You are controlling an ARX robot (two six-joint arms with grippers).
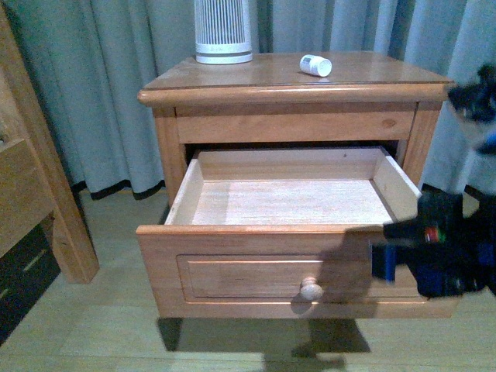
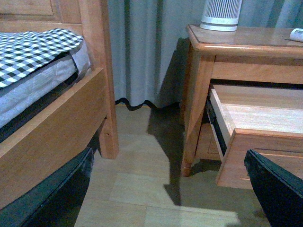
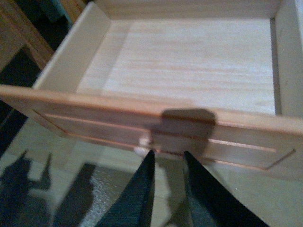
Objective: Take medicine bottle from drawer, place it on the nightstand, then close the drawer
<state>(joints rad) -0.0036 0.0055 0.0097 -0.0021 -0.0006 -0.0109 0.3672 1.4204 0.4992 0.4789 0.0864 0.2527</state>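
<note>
The medicine bottle (image 1: 315, 66) lies on its side on the nightstand (image 1: 256, 77) top, near the right back; its end also shows in the left wrist view (image 2: 297, 34). The drawer (image 1: 232, 271) stands pulled far out, its pale inside bare. My right gripper (image 1: 384, 260) is slightly open, low in front of the drawer's right half. In the right wrist view the right gripper (image 3: 168, 153) sits just before the drawer front (image 3: 94, 118), beside the round knob (image 3: 141, 150). My left gripper (image 2: 168, 153) hangs open over the floor, left of the nightstand (image 2: 246, 38).
A tall white ribbed cylinder (image 1: 223, 31) stands at the back left of the nightstand top. A wooden bed frame (image 1: 31, 194) with checked bedding (image 2: 33, 52) is to the left. Grey-green curtains (image 1: 116, 93) hang behind. Bare floor lies between bed and nightstand.
</note>
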